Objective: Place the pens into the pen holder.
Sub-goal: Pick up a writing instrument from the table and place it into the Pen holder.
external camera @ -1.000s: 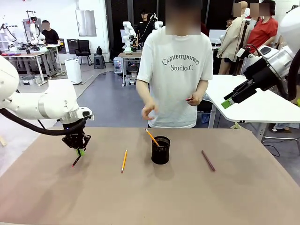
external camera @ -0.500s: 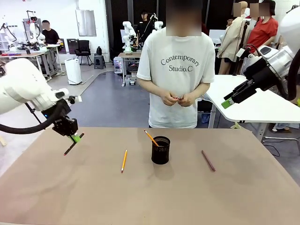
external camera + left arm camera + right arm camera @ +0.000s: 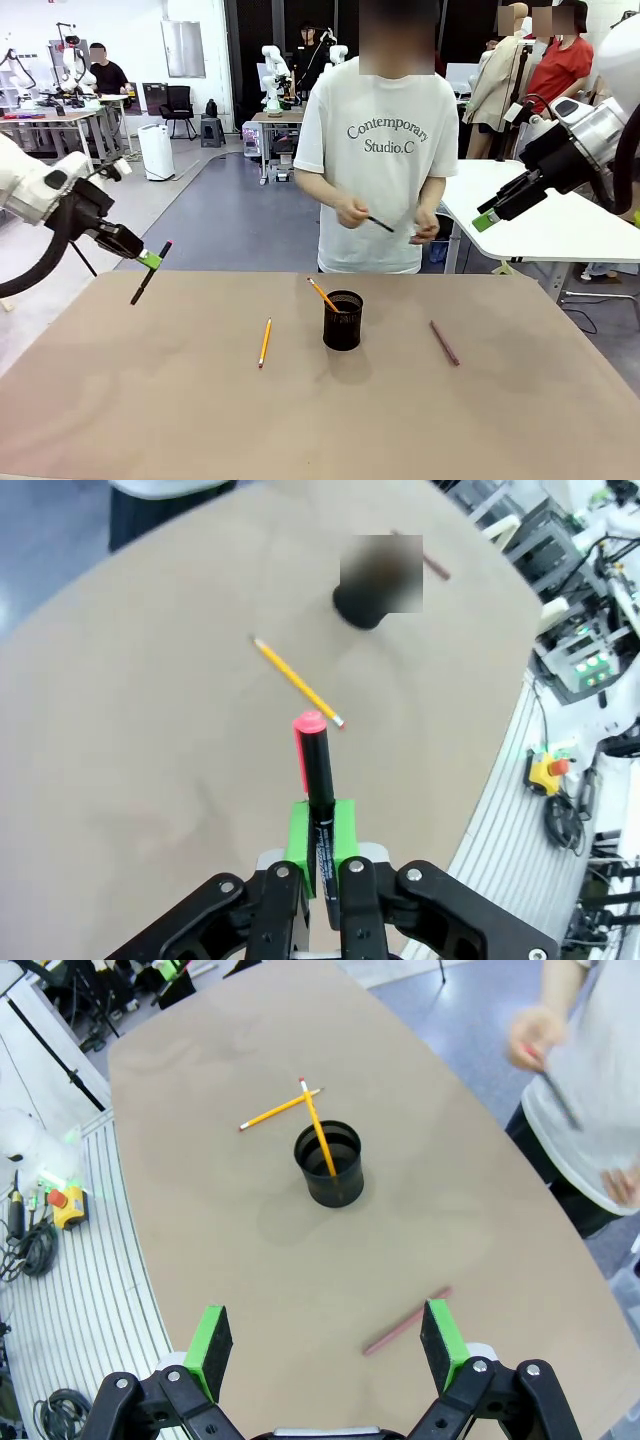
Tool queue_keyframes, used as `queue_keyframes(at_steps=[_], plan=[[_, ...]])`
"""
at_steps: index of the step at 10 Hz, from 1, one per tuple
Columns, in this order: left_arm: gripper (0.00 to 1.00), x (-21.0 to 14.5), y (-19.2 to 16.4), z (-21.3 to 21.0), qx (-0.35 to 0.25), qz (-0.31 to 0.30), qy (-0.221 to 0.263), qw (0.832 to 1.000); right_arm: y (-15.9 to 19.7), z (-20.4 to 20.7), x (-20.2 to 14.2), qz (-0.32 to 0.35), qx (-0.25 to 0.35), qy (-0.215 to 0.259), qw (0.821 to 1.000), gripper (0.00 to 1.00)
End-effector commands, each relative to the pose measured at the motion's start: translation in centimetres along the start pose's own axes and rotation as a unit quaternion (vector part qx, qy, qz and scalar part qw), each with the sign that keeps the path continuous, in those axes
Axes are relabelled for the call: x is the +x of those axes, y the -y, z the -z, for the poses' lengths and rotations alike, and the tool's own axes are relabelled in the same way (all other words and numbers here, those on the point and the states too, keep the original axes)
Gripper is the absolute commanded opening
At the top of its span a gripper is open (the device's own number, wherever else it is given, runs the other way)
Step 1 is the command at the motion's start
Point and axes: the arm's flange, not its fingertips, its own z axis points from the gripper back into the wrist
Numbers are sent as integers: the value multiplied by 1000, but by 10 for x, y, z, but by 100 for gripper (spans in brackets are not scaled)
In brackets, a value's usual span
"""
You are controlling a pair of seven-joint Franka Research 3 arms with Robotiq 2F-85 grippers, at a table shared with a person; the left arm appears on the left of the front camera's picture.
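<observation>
As the left pincer (image 3: 150,259) clamps one black-and-red pen (image 3: 140,290) near the edge of the bench (image 3: 300,420), open bench runs ahead to one pen holder (image 3: 343,322). One loose pencil (image 3: 265,343) lies between, a second pencil (image 3: 322,293) stands inside, and one maroon pen (image 3: 444,343) lies beyond; the right pincer (image 3: 485,216) gapes empty.

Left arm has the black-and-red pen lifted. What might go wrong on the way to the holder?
The left gripper pinches the black-and-red pen at one narrow spot, tilted; it may pivot or slip in transit.
The pen holder is small, with a yellow pencil leaning in it; a slanted pen could hit either and tip it.
The person's hand, holding another pen, hovers beyond the holder and could cross the path.
</observation>
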Motion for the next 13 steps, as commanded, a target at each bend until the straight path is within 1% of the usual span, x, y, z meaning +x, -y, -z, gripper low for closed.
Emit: queue_keyframes(at_steps=[1,2,4,5,7,9,10,11,13], plan=[[0,-20,11,-8,-31,55,59,996,0,-1,0,-3,2,6,1000,100],[0,-26,16,-19,-37,84,101,991,0,-1,0,-3,2,6,1000,100],[0,-36,20,-31,-18,132,130,983,0,-1,0,-3,2,6,1000,100],[0,-44,21,-43,-11,158,154,975,0,-1,0,-3,2,6,1000,100],[0,-54,22,-61,-24,197,203,959,0,-1,0,-3,2,6,1000,100],[0,-55,24,-73,-35,211,234,948,0,-1,0,-3,2,6,1000,100],[0,-52,25,-73,-40,213,236,947,0,-1,0,-3,2,6,1000,100],[0,-49,25,-75,-18,201,208,957,0,-1,0,-3,2,6,1000,100],[0,-49,25,-75,-18,201,208,957,0,-1,0,-3,2,6,1000,100]])
